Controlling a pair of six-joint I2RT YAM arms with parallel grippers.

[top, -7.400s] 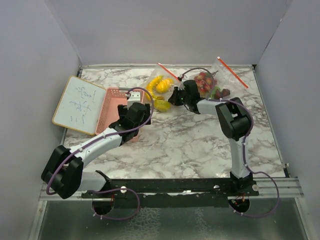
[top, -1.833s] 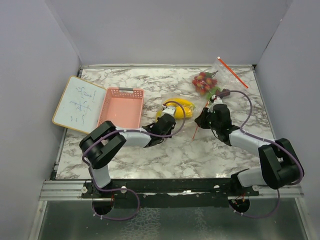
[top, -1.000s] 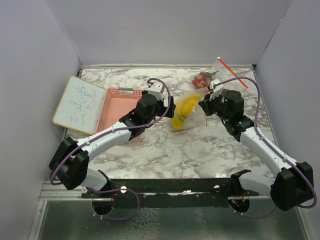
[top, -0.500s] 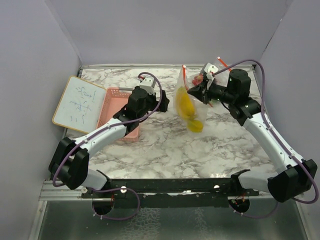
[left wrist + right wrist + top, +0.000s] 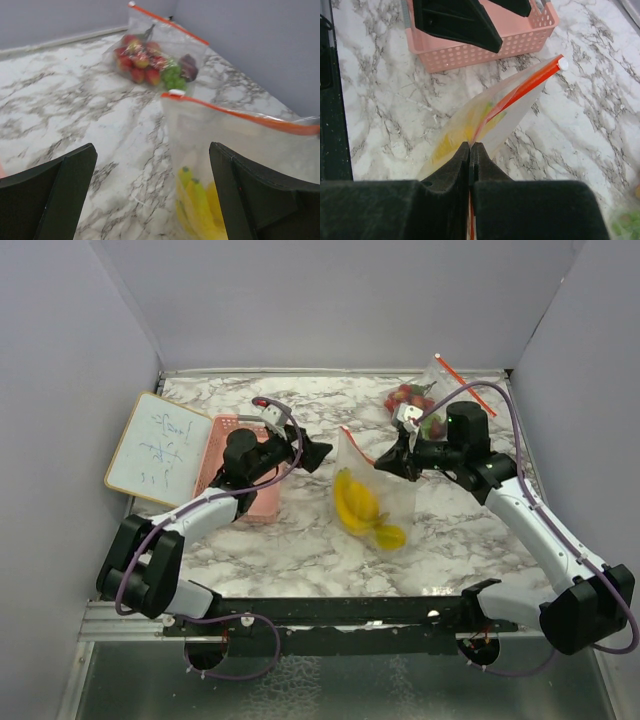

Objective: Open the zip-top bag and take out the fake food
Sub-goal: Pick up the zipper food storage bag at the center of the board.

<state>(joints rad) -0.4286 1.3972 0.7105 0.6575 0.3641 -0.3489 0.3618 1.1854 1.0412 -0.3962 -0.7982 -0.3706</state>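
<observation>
The fake food (image 5: pixel 356 508) here is a bunch of yellow banana and lemon pieces. It lies in the bottom of a clear zip-top bag (image 5: pixel 392 492) held up near the middle of the marble tabletop (image 5: pixel 300 550), slightly toward 3 o'clock. Whether the bag's lower edge touches the surface cannot be told.

The right hand (image 5: pixel 470 150) is clenched on the bag's orange zip strip (image 5: pixel 520 89) at its 3 o'clock end, and the strip's free end points toward 10 o'clock.

The left hand (image 5: pixel 318 452) is released, its fingers (image 5: pixel 65 190) spread wide and grasping nothing. It hovers at the bag's 9 o'clock side, close to the strip's free end but apart from it, by the 3 o'clock edge of the pink basket (image 5: pixel 213 455).

A second bag (image 5: pixel 428 400) lies at 1 o'clock on the tabletop, holding red strawberries with green and dark purple pieces. A small whiteboard (image 5: pixel 158 448) sits at the basket's 9 o'clock side.
</observation>
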